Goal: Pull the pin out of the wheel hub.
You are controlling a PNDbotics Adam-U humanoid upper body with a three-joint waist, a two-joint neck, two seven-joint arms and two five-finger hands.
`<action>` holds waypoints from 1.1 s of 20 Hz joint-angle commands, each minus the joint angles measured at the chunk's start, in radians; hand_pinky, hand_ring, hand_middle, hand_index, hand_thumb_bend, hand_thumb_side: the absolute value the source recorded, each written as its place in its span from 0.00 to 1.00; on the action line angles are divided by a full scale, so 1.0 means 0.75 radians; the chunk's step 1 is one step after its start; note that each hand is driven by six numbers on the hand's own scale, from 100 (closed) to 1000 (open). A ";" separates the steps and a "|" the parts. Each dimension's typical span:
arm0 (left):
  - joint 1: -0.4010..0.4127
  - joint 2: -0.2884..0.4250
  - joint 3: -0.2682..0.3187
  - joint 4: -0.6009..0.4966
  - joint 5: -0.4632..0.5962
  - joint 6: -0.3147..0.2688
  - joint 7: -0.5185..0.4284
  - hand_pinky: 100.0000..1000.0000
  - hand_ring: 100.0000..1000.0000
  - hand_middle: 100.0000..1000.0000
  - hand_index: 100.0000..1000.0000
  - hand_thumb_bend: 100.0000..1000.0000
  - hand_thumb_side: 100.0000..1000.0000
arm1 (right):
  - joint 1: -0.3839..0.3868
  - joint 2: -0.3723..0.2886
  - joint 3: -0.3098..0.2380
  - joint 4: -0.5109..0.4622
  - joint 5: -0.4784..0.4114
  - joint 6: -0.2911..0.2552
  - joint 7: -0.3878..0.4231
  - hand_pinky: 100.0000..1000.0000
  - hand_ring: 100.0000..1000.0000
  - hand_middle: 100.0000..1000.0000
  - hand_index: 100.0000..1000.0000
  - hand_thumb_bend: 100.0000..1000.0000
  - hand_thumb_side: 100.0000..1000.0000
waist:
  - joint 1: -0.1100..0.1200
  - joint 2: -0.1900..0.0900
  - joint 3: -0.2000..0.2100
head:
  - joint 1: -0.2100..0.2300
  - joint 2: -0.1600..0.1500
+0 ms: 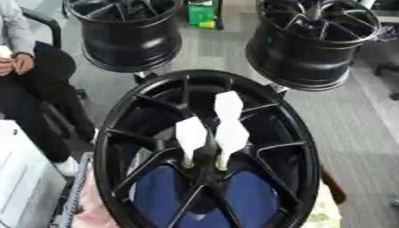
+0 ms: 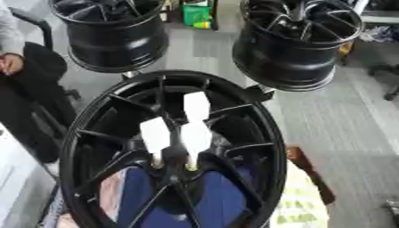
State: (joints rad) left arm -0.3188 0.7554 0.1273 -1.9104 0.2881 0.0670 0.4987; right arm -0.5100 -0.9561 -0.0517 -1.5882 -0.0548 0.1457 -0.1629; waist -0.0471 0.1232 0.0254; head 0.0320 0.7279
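A big black wheel hub is seen close up. Three white pins are stuck near its middle. No robot hand is seen anywhere.

Wheel hub bottom rim cut off by lower edge; two pin bases visible at the hub centre.

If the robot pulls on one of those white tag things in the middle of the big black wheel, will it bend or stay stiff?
The white tags look thick and solid, like plastic blocks, so they would probably stay stiff. Each sits on a narrow stem going into the hub, which looks stiff too. The big wheel looks heavy and probably would not move. Neither hand is in view.
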 commanded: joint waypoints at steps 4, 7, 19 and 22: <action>-0.006 0.050 0.016 -0.030 -0.015 0.002 0.001 0.72 0.79 0.64 0.81 0.26 0.57 | -0.042 -0.073 0.013 -0.069 0.049 0.009 0.064 0.83 0.78 0.77 0.84 0.00 0.56 | 0.001 -0.012 0.001 | 0.007 -0.001; -0.006 0.053 0.014 -0.032 -0.016 0.003 0.000 0.72 0.79 0.64 0.81 0.26 0.57 | -0.073 -0.116 0.051 -0.145 0.130 0.017 0.184 0.84 0.79 0.77 0.84 0.00 0.53 | -0.001 -0.010 -0.001 | 0.004 -0.004; -0.021 0.059 -0.012 -0.025 -0.012 0.011 -0.028 0.72 0.79 0.64 0.80 0.26 0.58 | -0.264 -0.243 0.400 -0.529 0.301 -0.076 1.023 0.87 0.83 0.80 0.86 0.01 0.51 | -0.021 -0.021 0.009 | -0.034 -0.002; -0.023 0.061 -0.017 -0.022 -0.011 0.014 -0.034 0.72 0.79 0.64 0.80 0.26 0.58 | -0.325 -0.239 0.491 -0.547 0.290 -0.105 1.145 0.87 0.84 0.80 0.86 0.05 0.51 | -0.027 -0.024 0.013 | -0.036 -0.002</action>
State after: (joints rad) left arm -0.3194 0.7648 0.1106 -1.9158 0.2805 0.0778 0.4782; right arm -0.7363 -1.1023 0.3048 -1.9821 0.1650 0.0752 0.6604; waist -0.0721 0.1185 0.0350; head 0.0082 0.7287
